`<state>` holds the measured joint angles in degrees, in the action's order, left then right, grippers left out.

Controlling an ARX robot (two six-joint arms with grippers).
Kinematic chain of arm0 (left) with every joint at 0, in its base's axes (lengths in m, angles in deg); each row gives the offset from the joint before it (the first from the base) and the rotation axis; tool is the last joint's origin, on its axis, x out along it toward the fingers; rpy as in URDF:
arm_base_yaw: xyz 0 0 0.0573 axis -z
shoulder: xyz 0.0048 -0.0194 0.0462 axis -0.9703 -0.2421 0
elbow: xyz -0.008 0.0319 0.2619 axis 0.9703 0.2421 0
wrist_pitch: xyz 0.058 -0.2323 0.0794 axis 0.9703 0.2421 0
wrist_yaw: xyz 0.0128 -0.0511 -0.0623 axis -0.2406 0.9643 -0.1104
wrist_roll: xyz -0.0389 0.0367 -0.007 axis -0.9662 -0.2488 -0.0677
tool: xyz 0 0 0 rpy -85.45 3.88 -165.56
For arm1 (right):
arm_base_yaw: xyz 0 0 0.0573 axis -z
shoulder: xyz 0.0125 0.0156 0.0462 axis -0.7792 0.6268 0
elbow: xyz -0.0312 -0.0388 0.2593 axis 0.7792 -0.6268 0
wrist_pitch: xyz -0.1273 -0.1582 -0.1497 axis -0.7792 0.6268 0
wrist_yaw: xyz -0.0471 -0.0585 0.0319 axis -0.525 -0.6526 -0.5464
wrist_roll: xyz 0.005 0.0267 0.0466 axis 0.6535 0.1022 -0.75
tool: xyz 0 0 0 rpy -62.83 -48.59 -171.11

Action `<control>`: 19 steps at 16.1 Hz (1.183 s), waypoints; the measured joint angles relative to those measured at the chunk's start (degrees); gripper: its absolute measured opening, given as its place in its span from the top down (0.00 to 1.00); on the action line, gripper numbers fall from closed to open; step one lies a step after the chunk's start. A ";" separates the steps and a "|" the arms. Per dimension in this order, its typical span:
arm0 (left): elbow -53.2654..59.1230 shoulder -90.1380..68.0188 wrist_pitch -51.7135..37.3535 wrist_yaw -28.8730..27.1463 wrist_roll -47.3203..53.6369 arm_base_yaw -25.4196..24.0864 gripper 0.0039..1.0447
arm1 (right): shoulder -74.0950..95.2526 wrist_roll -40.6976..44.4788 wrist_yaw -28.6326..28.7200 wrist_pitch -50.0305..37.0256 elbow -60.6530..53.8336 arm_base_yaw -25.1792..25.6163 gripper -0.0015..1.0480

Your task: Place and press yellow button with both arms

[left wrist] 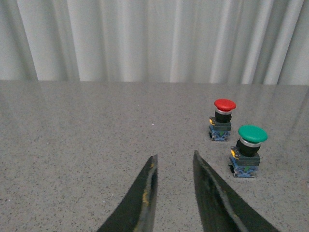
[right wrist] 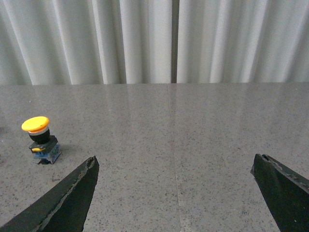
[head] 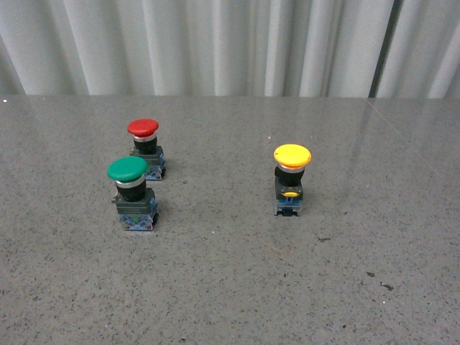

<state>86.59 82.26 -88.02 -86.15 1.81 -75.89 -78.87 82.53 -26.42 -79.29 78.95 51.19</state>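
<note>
While the yellow button point(head: 292, 180) stands upright, left gripper point(left wrist: 175, 155) jaws sit narrowly apart, right gripper point(right wrist: 175, 158) widely.

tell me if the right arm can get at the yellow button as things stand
Probably yes: the right gripper is open wide, and only bare table lies between it and the upright yellow button.

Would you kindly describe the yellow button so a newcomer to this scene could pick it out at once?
On the grey table before the curtain stand three push buttons. The red button and the green button sit close together on the left; the yellow button stands alone to the right. Only it has a yellow cap.
</note>
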 joint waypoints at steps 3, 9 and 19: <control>0.00 0.00 0.00 0.02 0.00 0.00 0.48 | 0.00 0.00 0.00 0.00 0.00 0.00 0.06; 0.00 0.00 0.00 0.04 0.02 0.00 0.07 | 0.04 -0.02 0.31 -0.17 0.00 0.07 0.06; 0.00 0.00 -0.02 0.02 0.02 0.00 0.06 | 69.53 -11.67 20.04 -38.58 30.93 -16.00 0.06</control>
<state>86.59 82.26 -88.04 -86.12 1.83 -75.89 -9.34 70.86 -6.38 -117.87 109.88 35.19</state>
